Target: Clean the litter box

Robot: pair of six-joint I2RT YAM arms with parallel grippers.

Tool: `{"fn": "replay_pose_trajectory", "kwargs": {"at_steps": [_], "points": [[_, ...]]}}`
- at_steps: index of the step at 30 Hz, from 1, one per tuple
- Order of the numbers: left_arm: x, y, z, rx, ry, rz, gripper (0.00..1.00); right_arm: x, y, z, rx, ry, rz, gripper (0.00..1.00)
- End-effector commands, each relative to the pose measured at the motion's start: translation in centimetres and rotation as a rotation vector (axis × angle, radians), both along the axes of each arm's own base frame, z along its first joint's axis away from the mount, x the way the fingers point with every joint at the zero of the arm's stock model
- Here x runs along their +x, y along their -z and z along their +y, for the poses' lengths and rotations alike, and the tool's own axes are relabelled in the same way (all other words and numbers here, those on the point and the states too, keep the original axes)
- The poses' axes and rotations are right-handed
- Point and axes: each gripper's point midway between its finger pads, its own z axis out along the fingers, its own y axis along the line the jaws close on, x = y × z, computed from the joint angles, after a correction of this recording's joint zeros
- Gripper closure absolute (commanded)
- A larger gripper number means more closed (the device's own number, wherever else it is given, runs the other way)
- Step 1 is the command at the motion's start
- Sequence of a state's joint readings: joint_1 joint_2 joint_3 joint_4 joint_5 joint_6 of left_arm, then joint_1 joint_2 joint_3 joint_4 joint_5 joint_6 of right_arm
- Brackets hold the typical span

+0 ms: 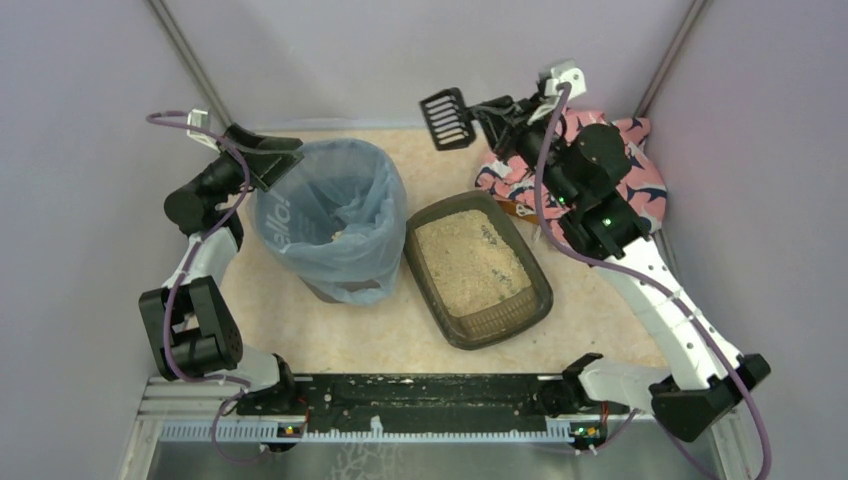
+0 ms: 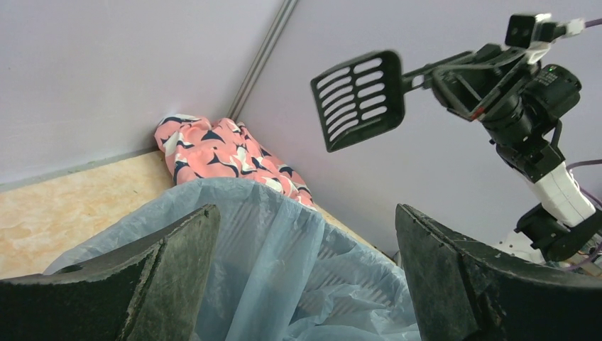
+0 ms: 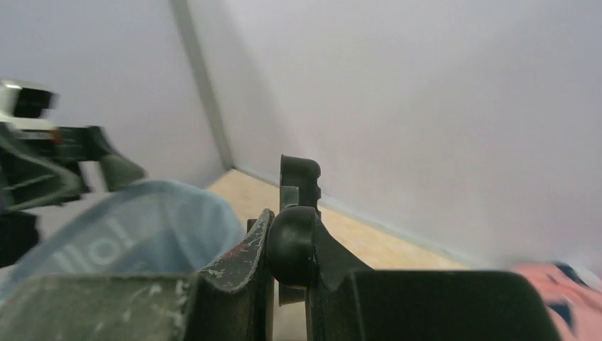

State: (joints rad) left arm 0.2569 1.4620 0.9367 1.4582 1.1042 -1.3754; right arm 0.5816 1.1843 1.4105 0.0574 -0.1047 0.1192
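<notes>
Overhead, right hand [image 1: 497, 108] clamps the scoop [image 1: 448, 118] handle, grip half hidden; left hand [image 1: 275, 160] gapes at bin [image 1: 290, 232] rim.

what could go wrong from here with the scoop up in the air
The scoop is held only by its thin handle in the right claw, so it may twist or slip. The open left claw sits at the loose blue bag lining the bin and could snag it.
</notes>
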Motion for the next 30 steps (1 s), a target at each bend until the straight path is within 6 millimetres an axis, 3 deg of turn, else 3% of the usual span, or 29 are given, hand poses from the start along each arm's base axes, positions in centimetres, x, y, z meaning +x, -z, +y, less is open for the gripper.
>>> {"fn": "replay_pose_trajectory", "kwargs": {"at_steps": [1,5,12,16,23,30], "points": [[-0.5,-0.1,-0.3,0.010,0.009,-0.028,0.01,1.6,4.9,-7.1,-0.136,0.303,0.124,1.00],[-0.4,-0.1,-0.2,0.004,0.011,-0.027,0.01,1.7,10.8,-10.1,-0.283,0.431,0.237,1.00],[-0.5,0.0,-0.3,0.006,0.016,-0.025,0.01,1.3,17.8,-9.3,-0.409,0.415,0.375,1.00],[-0.5,0.0,-0.6,0.008,0.023,-0.022,0.01,1.1,20.2,-8.7,-0.576,0.485,0.401,1.00],[-0.4,0.1,-0.6,0.008,0.023,-0.014,0.01,0.1,23.8,-5.5,-0.816,0.516,0.384,1.00],[-0.5,-0.1,-0.6,0.008,0.021,-0.014,0.01,-0.4,27.0,-4.7,-1.002,0.633,0.327,1.00]]}}
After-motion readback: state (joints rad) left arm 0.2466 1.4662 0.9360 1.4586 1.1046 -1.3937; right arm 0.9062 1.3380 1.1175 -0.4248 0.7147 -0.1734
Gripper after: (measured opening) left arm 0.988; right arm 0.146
